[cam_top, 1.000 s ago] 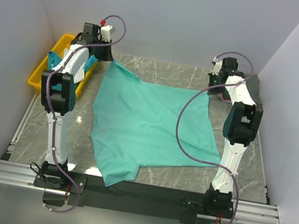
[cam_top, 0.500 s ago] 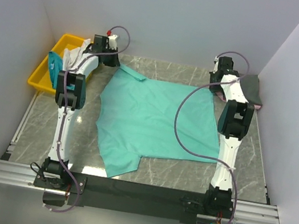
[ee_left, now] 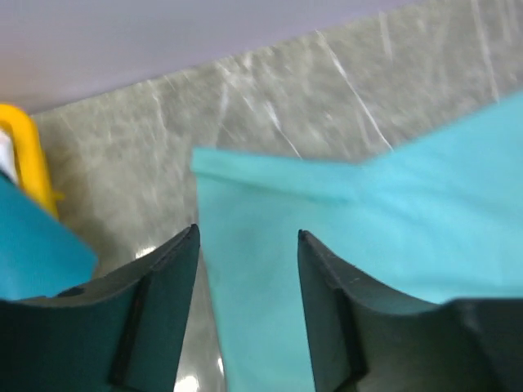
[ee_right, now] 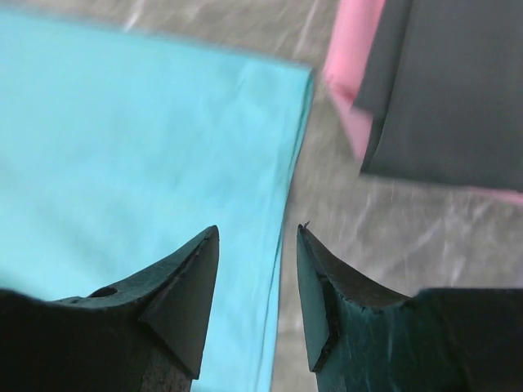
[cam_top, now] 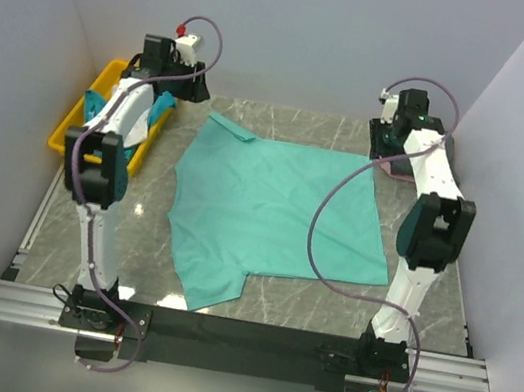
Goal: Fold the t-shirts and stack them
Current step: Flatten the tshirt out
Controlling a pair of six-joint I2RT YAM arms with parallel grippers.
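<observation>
Sea-green t-shirt [cam_top: 273,218] lies spread flat, one sleeve jutting towards the near side; at the far right, a folded dark grey shirt [ee_right: 445,90] sits atop a pink one [ee_right: 347,65]

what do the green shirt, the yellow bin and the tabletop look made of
Sea-green t-shirt: soft matte cloth, likely cotton; it lies limp with creases.
Yellow bin: probably moulded plastic, smooth even colour, rounded rim.
Table: grey stone-look top with white veins, glossy enough to show glare; marble or laminate, cannot tell.
</observation>
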